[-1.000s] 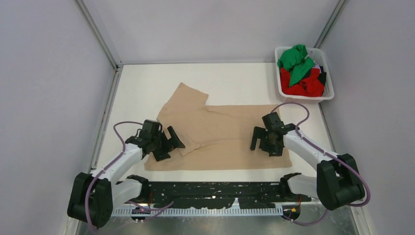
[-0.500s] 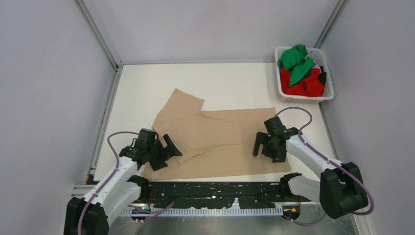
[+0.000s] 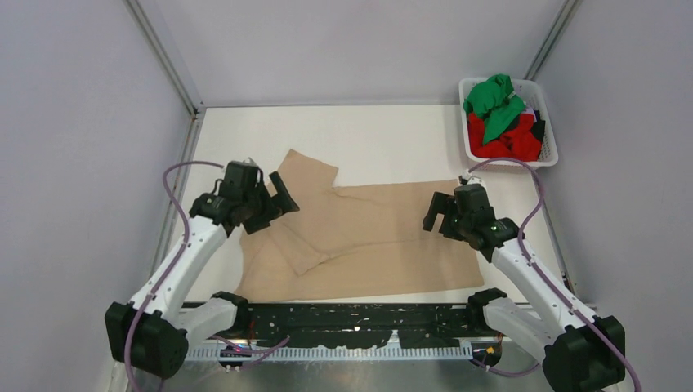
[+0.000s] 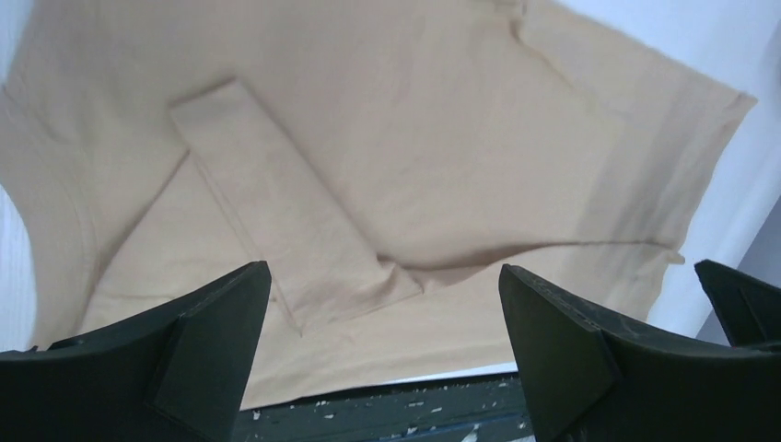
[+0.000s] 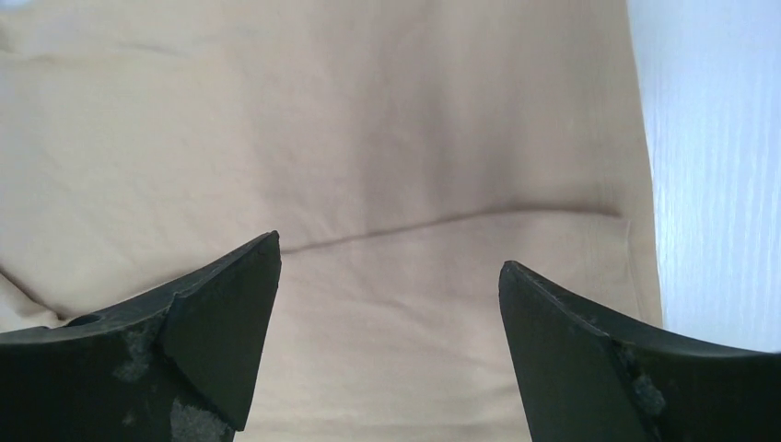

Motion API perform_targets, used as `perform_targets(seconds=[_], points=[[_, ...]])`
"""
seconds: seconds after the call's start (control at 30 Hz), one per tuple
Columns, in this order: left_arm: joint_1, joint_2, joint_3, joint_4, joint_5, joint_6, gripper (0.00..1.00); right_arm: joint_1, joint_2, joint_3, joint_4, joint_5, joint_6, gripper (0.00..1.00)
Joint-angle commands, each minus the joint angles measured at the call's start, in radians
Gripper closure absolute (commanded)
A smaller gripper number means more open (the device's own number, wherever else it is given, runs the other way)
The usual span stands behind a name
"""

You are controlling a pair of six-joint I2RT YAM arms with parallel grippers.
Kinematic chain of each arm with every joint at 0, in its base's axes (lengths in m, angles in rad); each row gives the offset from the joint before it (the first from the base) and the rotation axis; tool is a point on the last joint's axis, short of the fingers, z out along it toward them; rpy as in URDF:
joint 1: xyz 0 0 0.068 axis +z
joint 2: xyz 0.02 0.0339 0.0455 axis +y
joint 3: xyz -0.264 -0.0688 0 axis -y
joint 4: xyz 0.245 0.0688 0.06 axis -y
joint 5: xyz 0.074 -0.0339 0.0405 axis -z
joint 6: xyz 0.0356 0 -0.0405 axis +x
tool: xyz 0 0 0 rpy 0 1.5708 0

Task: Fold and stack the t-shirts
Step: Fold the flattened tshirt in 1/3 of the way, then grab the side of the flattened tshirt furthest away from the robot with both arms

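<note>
Folding looks barely begun: one beige t-shirt (image 3: 368, 237) lies spread near the white table's (image 3: 392, 139) front edge, a flap turned inward.
Grey walls (image 3: 368, 49) enclose the table; green t-shirt (image 3: 494, 102) and red t-shirt (image 3: 502, 145) wait in the far-right basket (image 3: 552, 139); left gripper (image 3: 274, 208) and right gripper (image 3: 439, 216) hover agape, empty.

Pale grey walls (image 3: 368, 41) on three sides, white tabletop (image 3: 392, 135), slanting metal corner posts (image 3: 163, 57), soft even light

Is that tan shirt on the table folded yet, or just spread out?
Only partly folded. The tan shirt lies flat on the table, one sleeve turned in over its body, the other sleeve sticking out.
</note>
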Motion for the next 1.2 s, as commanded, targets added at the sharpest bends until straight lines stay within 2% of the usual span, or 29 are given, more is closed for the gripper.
perform_targets(seconds=[0.0,0.13,0.3,0.43,0.53,0.6,0.67,0.77,0.9,0.97,1.17], points=[[0.019,0.211,0.212,0.04,-0.069,0.087,0.0,-0.012,-0.015,0.036,0.183,0.075,-0.016,0.05],[0.032,0.515,0.513,0.005,-0.068,0.127,0.0,-0.043,0.021,0.037,0.267,0.074,-0.009,0.05],[0.073,0.9,0.926,-0.072,-0.178,0.195,0.0,-0.096,0.093,0.042,0.312,0.032,-0.01,0.05],[0.11,1.233,1.319,-0.167,-0.099,0.231,0.0,-0.15,0.194,0.057,0.323,-0.047,-0.002,0.05],[0.119,1.424,1.573,-0.183,-0.056,0.25,0.0,-0.19,0.241,0.061,0.347,-0.142,0.005,0.05],[0.127,1.476,1.591,-0.114,-0.033,0.238,0.0,-0.208,0.266,0.065,0.357,-0.178,0.011,0.05],[0.14,1.471,1.515,-0.031,-0.006,0.204,0.01,-0.217,0.28,0.068,0.363,-0.198,0.011,0.05],[0.152,1.463,1.457,0.007,0.026,0.162,0.0,-0.222,0.283,0.07,0.362,-0.192,0.001,0.05],[0.151,1.484,1.451,-0.024,0.056,0.155,0.01,-0.222,0.269,0.066,0.36,-0.183,-0.001,0.04],[0.15,1.49,1.453,-0.051,0.085,0.169,0.05,-0.223,0.262,0.062,0.359,-0.177,-0.002,0.04],[0.143,1.46,1.424,-0.13,0.032,0.234,0.14,-0.224,0.246,0.051,0.356,-0.179,-0.002,0.04]])
